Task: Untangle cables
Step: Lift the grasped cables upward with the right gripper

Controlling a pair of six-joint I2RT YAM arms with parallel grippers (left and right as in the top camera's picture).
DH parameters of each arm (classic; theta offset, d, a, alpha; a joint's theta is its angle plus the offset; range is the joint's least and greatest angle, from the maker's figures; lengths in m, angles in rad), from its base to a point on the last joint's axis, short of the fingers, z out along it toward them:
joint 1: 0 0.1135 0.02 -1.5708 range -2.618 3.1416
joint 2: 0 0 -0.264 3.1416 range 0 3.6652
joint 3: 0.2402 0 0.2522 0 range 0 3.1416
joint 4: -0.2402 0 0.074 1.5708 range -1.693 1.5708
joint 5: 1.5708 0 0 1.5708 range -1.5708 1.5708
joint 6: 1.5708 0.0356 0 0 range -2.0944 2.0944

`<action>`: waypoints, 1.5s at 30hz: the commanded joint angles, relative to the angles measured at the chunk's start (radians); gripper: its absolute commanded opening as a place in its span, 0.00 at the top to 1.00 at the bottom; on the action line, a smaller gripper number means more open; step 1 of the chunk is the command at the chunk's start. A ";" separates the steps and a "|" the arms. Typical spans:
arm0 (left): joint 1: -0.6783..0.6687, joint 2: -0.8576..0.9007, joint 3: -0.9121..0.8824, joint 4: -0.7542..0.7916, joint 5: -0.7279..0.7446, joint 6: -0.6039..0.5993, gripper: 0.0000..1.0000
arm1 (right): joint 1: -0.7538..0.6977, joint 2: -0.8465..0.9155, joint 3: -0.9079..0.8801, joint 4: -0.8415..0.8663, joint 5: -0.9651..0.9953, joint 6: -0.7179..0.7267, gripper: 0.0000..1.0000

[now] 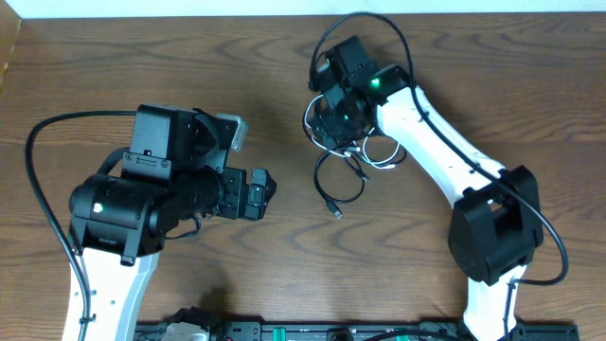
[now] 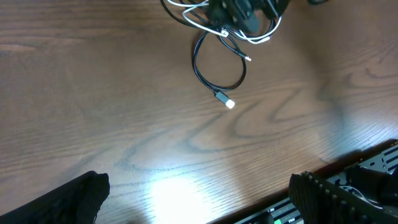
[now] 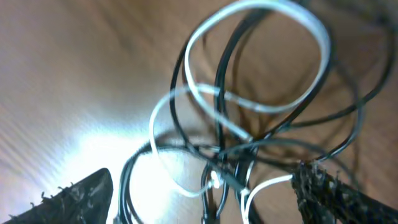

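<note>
The cables (image 1: 352, 163) lie as a tangle of thin black and white loops at the table's middle right. One black loop (image 2: 199, 70) trails toward me and ends in a small plug (image 2: 230, 104). My right gripper (image 1: 333, 121) hangs right over the tangle, open. In the right wrist view its jaws (image 3: 202, 186) stand wide apart, with a white loop (image 3: 311, 22) and black strands (image 3: 225, 74) running between them; nothing is pinched. My left gripper (image 1: 260, 194) is open and empty over bare wood, well left of the tangle; its fingertips (image 2: 93, 186) frame bare table.
The wooden table (image 1: 237, 57) has a white wall edge along the far side. A black rail with electronics (image 1: 312, 332) runs along the near edge. Thick black leads (image 1: 47, 170) loop beside the left arm and behind the right arm.
</note>
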 commanded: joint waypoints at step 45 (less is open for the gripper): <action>0.003 0.000 0.018 -0.047 0.024 -0.005 0.02 | 0.053 0.179 0.021 0.088 -0.010 -0.216 0.17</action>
